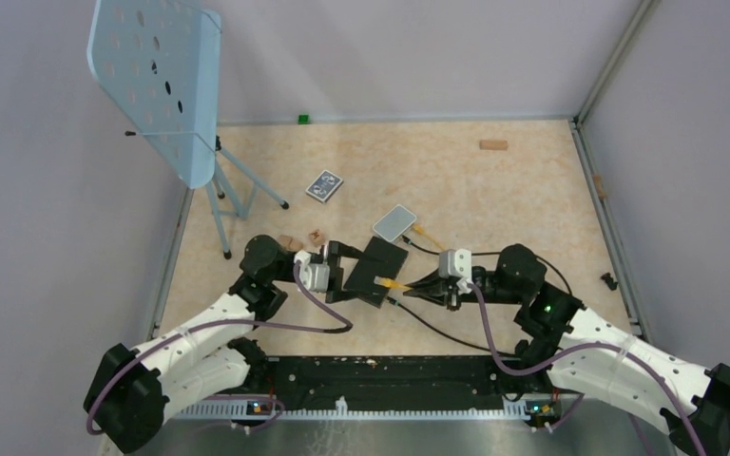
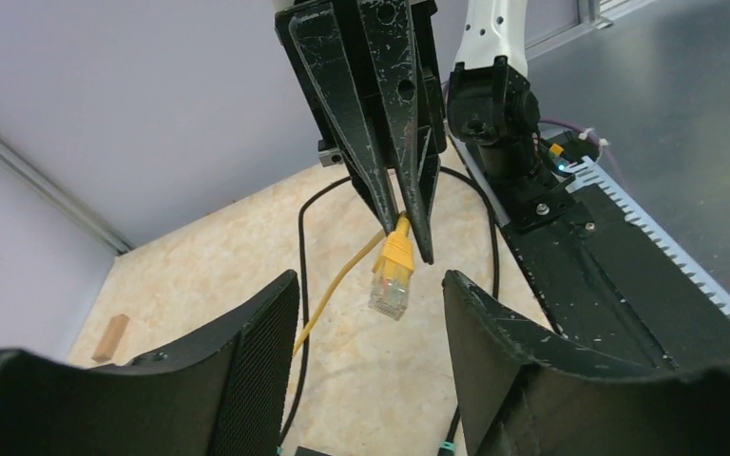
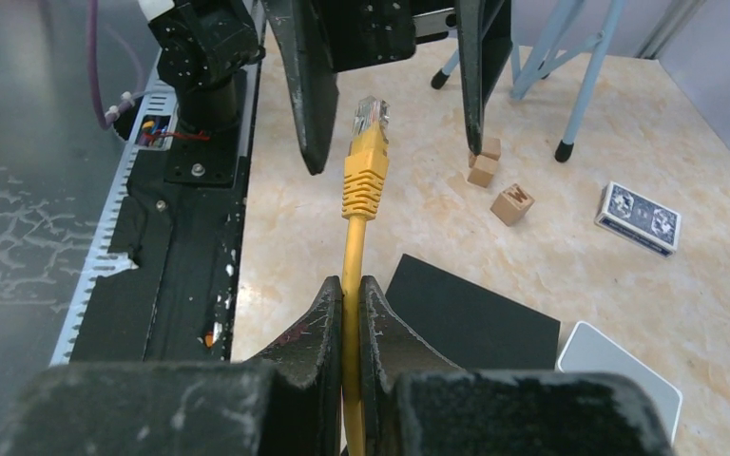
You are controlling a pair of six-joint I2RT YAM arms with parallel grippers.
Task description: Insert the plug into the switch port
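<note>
Right claw (image 3: 352, 290): narrow, pinching the yellow cable (image 3: 350, 252) just behind the boot, with the plug (image 3: 367, 142) sticking out past its tips.
Left claw (image 2: 371, 285): standing wide, one finger on each side of the plug and touching neither the plug nor the cable.
Plug: hanging in the air between the two claws, clear tip pointing toward the left claw.
Black box (image 1: 375, 266): lying flat and apparently loose on the worktop (image 1: 494, 190), at about 10 o'clock from the plug in the top view.
Switch port: belonging to a narrow edge of that box, but not showing clearly in any view.
Step in hand: probably the left claw taking or steadying the plug.
Doing it well: the left fingers should be gripping the boot squarely, leaving the clear tip free. The right claw should be holding on until that grip is firm. The loose box may need bracing against the push.
</note>
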